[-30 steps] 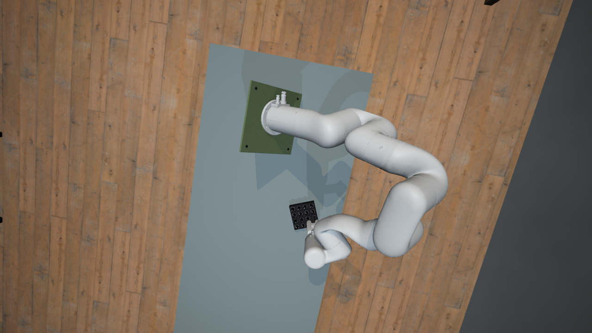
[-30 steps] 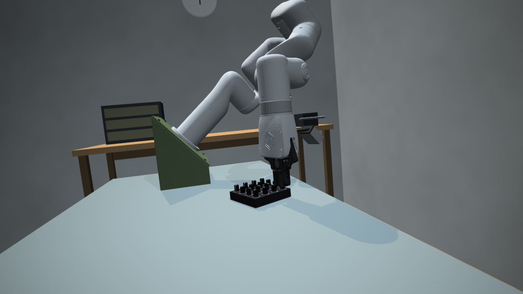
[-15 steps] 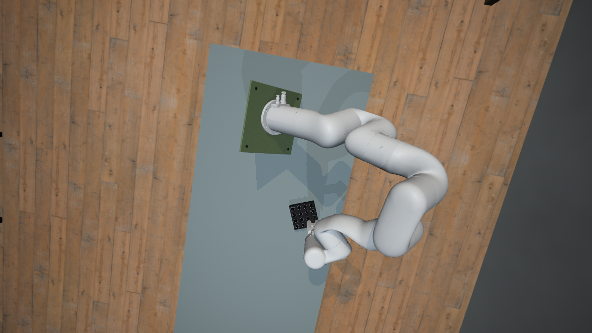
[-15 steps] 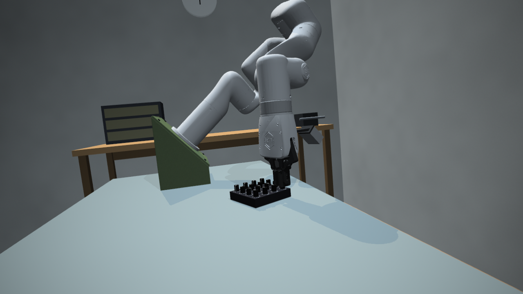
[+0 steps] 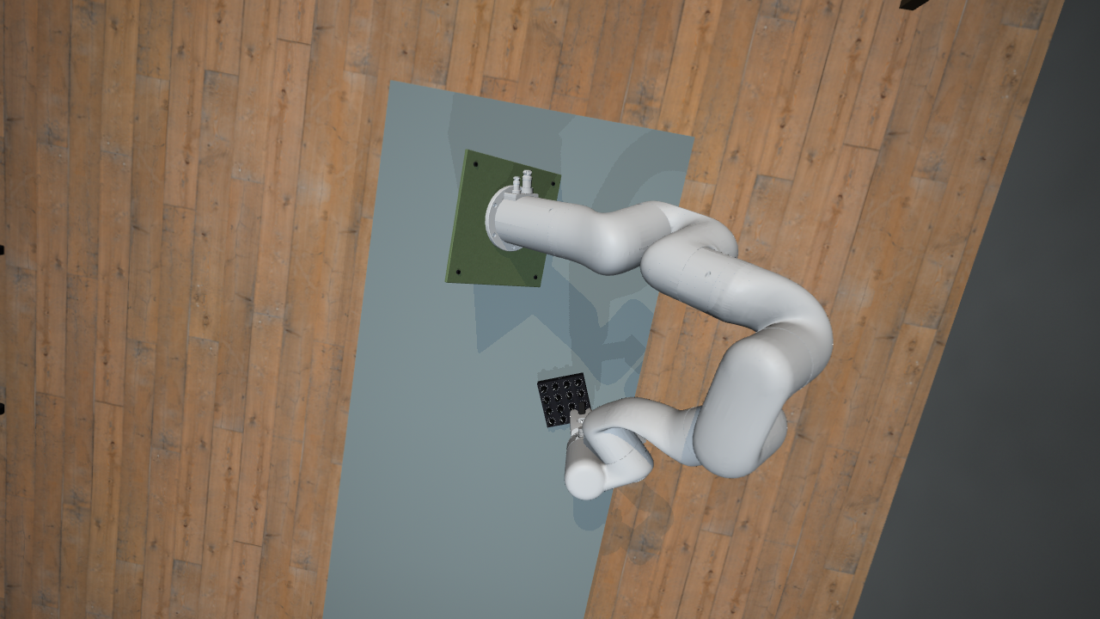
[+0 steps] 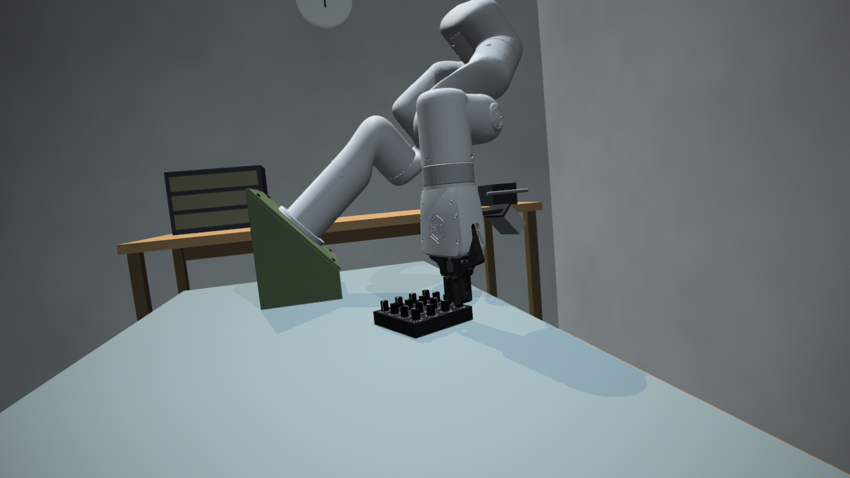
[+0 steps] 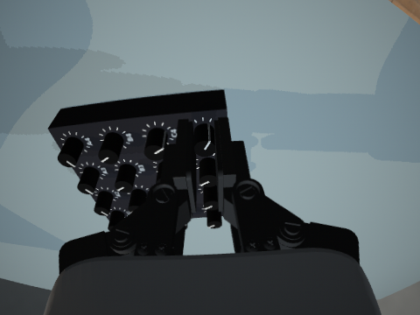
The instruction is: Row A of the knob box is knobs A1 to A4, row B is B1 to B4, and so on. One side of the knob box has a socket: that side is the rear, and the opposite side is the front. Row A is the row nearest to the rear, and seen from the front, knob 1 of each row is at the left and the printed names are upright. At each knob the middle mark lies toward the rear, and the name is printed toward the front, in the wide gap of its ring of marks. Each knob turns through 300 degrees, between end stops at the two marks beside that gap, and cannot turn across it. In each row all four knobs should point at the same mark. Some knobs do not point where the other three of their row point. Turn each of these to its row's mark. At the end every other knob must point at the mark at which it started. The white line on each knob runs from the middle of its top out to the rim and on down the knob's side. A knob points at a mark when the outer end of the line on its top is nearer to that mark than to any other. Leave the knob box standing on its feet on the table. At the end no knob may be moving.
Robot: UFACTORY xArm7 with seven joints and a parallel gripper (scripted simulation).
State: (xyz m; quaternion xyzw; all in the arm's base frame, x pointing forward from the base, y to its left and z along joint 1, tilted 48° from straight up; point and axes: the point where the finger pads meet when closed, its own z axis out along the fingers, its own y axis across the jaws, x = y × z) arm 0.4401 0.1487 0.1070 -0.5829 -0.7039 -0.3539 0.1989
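Gripping knob | fingers clamped on it | white lines readable only from wrist

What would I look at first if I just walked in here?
First you'd spot the big white robot arm, curling up from a green wedge and back down onto the pale table. Its black gripper is poking into one corner of a little black knob box, with the fingers pinched in around a knob. Close up, every knob has a white line and a ring of tiny white marks.
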